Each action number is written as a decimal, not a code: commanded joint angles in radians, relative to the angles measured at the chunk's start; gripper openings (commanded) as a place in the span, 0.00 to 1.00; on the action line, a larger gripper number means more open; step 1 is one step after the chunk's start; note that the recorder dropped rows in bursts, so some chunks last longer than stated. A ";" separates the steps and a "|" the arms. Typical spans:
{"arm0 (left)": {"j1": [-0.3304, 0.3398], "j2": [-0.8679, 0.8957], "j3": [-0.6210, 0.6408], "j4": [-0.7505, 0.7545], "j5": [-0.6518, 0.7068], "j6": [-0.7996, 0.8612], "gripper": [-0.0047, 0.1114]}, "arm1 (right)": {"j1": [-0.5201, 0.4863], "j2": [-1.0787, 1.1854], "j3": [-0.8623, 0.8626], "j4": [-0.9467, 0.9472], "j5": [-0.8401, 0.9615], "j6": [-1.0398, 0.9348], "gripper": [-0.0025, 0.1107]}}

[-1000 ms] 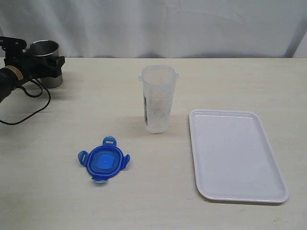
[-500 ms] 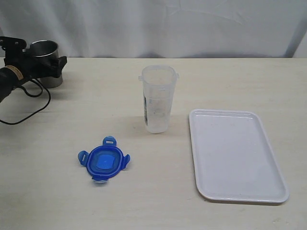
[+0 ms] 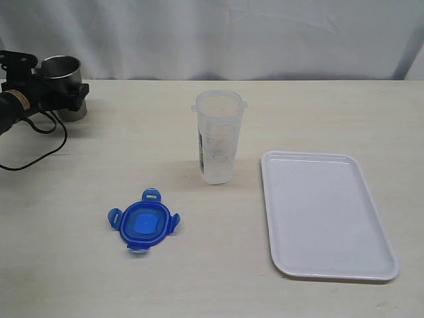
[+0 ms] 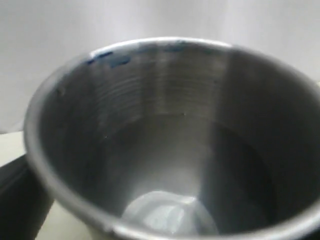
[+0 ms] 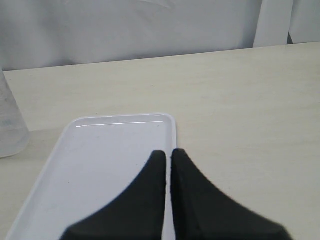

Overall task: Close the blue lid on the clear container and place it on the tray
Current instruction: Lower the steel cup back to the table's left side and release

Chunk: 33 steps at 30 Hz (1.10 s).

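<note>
My left claw [image 3: 56,89] has shifted at the steel cup [image 3: 63,69], grip unclear; right claw [image 5: 168,154] shut, empty. The blue lid [image 3: 144,226] lies on the desk [image 3: 298,112], off the clear container [image 3: 217,136]: task unstarted.

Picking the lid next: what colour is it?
The snap-lock lid is blue; the exterior view shows it best.

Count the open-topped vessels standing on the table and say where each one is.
2. The clear container stands in the middle, just left of the tray. The steel cup stands at the back left. None appears hidden.
</note>
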 commanded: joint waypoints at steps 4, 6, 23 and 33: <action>-0.001 -0.030 -0.006 0.121 0.000 -0.110 0.95 | -0.001 -0.004 0.004 0.001 -0.002 0.006 0.06; -0.001 -0.035 -0.006 0.180 -0.005 -0.147 0.95 | -0.001 -0.004 0.004 0.001 -0.002 0.006 0.06; 0.035 -0.039 -0.006 0.268 0.001 -0.277 0.95 | -0.001 -0.004 0.004 0.001 -0.002 0.006 0.06; 0.062 -0.070 0.064 0.311 -0.032 -0.302 0.95 | -0.001 -0.004 0.004 0.001 -0.002 0.006 0.06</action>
